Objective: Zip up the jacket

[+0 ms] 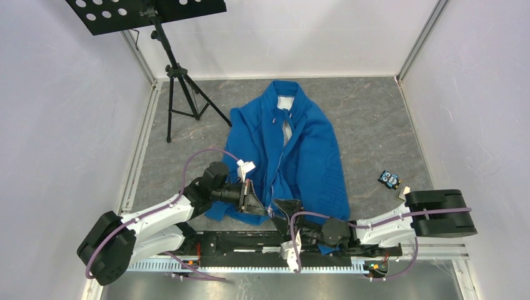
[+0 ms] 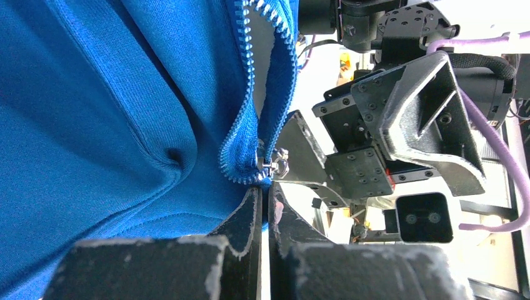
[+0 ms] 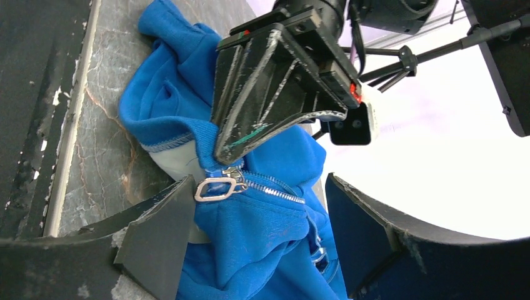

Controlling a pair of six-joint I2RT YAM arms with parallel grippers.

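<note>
The bright blue jacket (image 1: 312, 144) lies flat on the grey table, collar at the far end and front zipper (image 1: 279, 156) partly open, showing white lining. My left gripper (image 1: 256, 205) is at the near hem; in the left wrist view it (image 2: 264, 190) is shut on the jacket's (image 2: 112, 125) hem just below the zipper's bottom end and slider (image 2: 275, 164). My right gripper (image 1: 284, 209) is open right beside it. In the right wrist view it (image 3: 259, 187) straddles the bunched hem (image 3: 262, 237), and the silver pull tab (image 3: 215, 187) lies by its left finger (image 3: 156, 231).
A black music stand's tripod (image 1: 181, 81) stands at the far left. A small blue and black object (image 1: 390, 180) lies right of the jacket. A black rail (image 1: 250, 240) runs along the near edge, and white walls enclose the table.
</note>
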